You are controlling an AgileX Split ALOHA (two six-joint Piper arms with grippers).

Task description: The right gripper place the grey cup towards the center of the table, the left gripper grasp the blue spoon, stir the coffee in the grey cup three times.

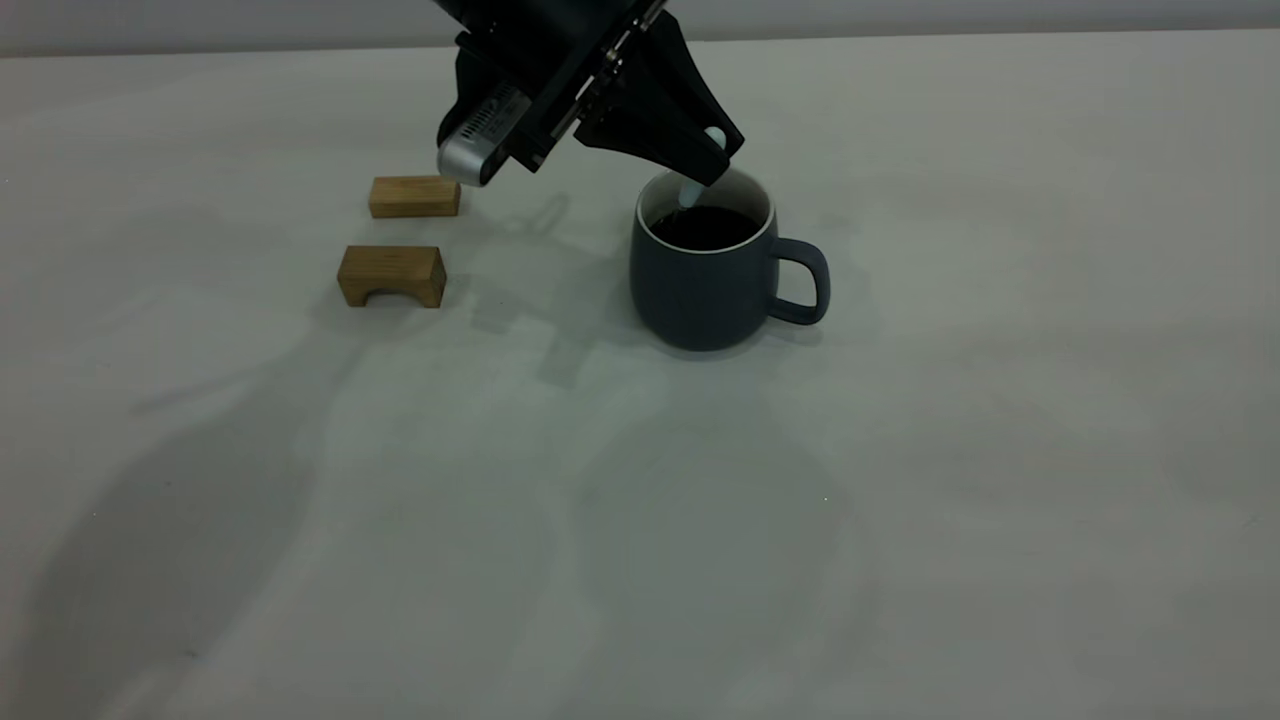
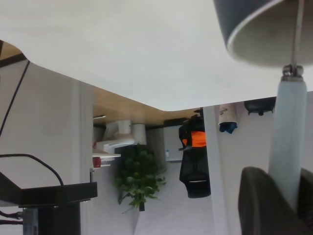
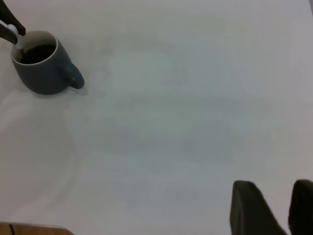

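The grey cup [image 1: 700, 290] stands upright near the middle of the table [image 1: 950, 520], handle pointing right, with black coffee [image 1: 705, 227] inside. My left gripper [image 1: 713, 160] hangs just over the cup's far rim, shut on the blue spoon [image 1: 692, 192], whose lower end dips into the coffee. In the left wrist view the pale handle [image 2: 288, 142] runs from between the fingers [image 2: 259, 200] to the cup [image 2: 254, 29]. My right gripper [image 3: 279, 196] is open and holds nothing, far from the cup [image 3: 44, 73]. It is outside the exterior view.
Two brown wooden blocks lie left of the cup: a flat one [image 1: 414, 196] farther back and an arched one [image 1: 392, 275] nearer the front. The left arm's silver-grey cylinder [image 1: 478, 150] hangs above the flat block.
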